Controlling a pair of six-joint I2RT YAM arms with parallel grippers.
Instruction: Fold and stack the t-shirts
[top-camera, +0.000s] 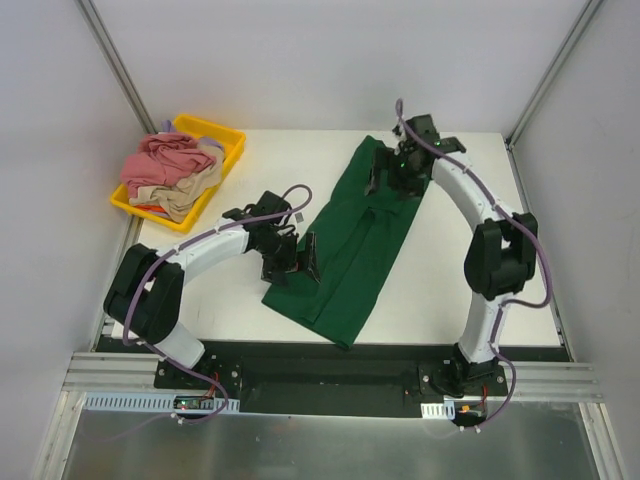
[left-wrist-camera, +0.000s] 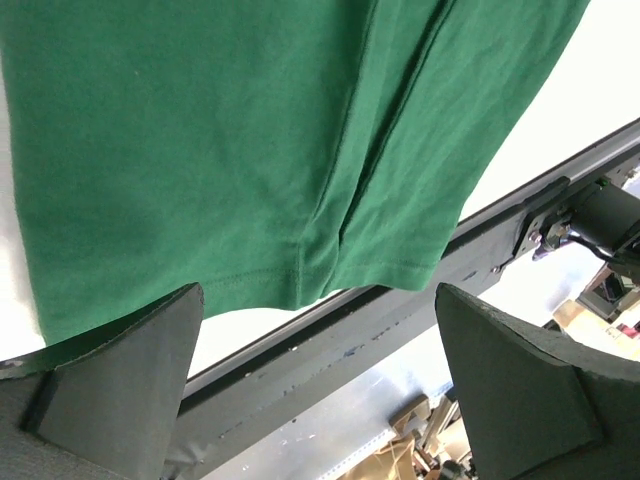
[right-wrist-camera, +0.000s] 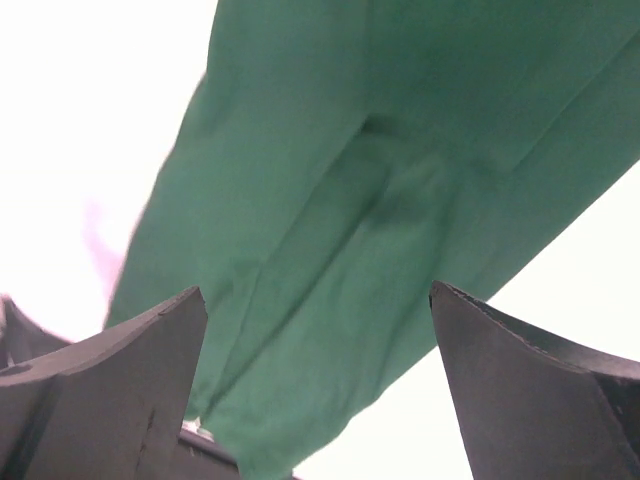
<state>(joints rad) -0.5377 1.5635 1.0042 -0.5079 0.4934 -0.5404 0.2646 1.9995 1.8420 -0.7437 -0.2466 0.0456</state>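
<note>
- Green t-shirt (top-camera: 355, 240) lies flat on the table (top-camera: 450, 290), centre of the top view. It is a long narrow band running from upper right down to lower centre, side panels already turned in; a lengthwise seam of overlapped cloth shows in both wrist views.
- My left tool (top-camera: 298, 262) sits at the band's lower-left edge, near the hem end. Jaws wide, nothing between them, only green cloth and the table's front edge beyond.
- My right tool (top-camera: 393, 175) is over the upper end of the band. Jaws wide too, empty, cloth spread under them.
- Step in hand, as I judge it: the crosswise fold, bringing one end of the band over the other.
- To do it well: pinch every layer at the edge, not just the top ply, or the turned-in panels will slide open. Lift low, carry along the band's own line, lay edge on edge, release only once flat.
- The hem lies near the front edge of the table, so I should draw inward, not outward.
- Yellow tray (top-camera: 225, 135), upper left: a pink t-shirt (top-camera: 160, 160) heaped on top, a beige t-shirt (top-camera: 185, 195) crumpled beside and under it, both unfolded.
</note>
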